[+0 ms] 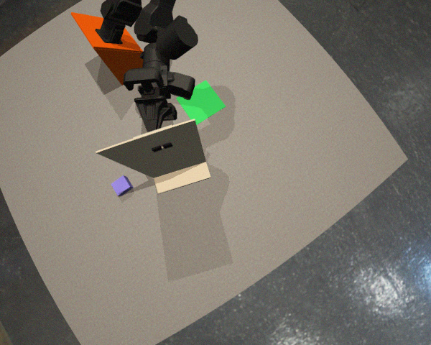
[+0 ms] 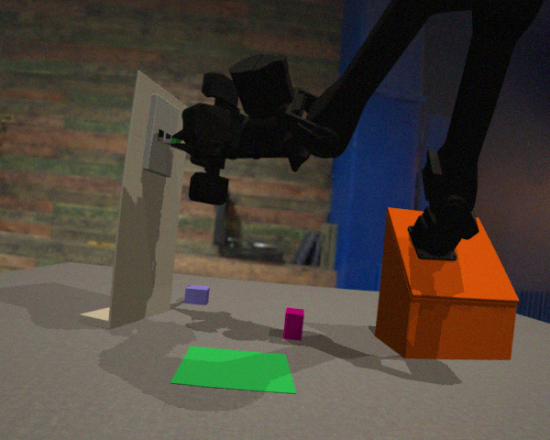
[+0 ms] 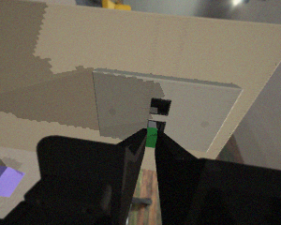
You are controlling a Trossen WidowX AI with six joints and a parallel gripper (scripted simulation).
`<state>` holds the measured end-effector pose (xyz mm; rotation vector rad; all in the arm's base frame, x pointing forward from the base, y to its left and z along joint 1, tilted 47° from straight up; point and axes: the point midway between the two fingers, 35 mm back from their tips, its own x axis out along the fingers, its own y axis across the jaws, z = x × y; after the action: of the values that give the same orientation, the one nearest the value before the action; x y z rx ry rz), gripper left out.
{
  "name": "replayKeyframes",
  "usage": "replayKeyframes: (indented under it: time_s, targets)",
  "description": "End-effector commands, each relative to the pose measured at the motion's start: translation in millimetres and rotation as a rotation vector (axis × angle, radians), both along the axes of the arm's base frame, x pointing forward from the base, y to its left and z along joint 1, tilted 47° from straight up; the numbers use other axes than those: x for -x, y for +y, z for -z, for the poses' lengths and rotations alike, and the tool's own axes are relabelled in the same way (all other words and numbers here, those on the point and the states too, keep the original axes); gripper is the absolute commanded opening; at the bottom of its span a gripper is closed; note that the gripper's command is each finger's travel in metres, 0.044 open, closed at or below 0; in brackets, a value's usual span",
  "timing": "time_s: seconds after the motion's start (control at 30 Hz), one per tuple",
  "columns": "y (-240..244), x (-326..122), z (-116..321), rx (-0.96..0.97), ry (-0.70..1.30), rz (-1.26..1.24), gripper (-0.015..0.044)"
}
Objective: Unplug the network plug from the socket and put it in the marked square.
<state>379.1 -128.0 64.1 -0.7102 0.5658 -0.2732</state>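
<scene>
The green network plug [image 3: 151,137] [image 2: 175,140] sits in one opening of the grey socket plate [image 3: 192,112] [image 2: 158,156] on the upright panel [image 1: 171,148] [image 2: 164,236] [image 3: 108,42]. My gripper [image 3: 151,134] [image 2: 178,140] is shut on the plug, one fingertip on each side of it, just in front of the plate. The state of the thin tab is too small to tell. In the top view the panel's top edge hides the fingertips and plug. The marked square, a flat green patch [image 1: 205,100] [image 2: 232,371], lies on the table in front of the panel.
A purple block [image 1: 121,185] [image 2: 197,294] [image 3: 7,182] is beside the panel. A magenta block [image 2: 293,324] stands between the panel and the orange arm base [image 2: 460,326] [image 1: 115,61]. A second, dark opening [image 3: 160,106] is next to the plug's.
</scene>
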Motion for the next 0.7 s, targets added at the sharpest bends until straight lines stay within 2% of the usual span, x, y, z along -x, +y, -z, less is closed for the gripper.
replayKeyframes:
  time_s: [0.0,0.67]
  targets:
    - [1.1,3.0,-0.8,0.002,0.001,-0.005,0.0000]
    - [3.8,14.1,-3.1,0.002,0.001,-0.005,0.0000]
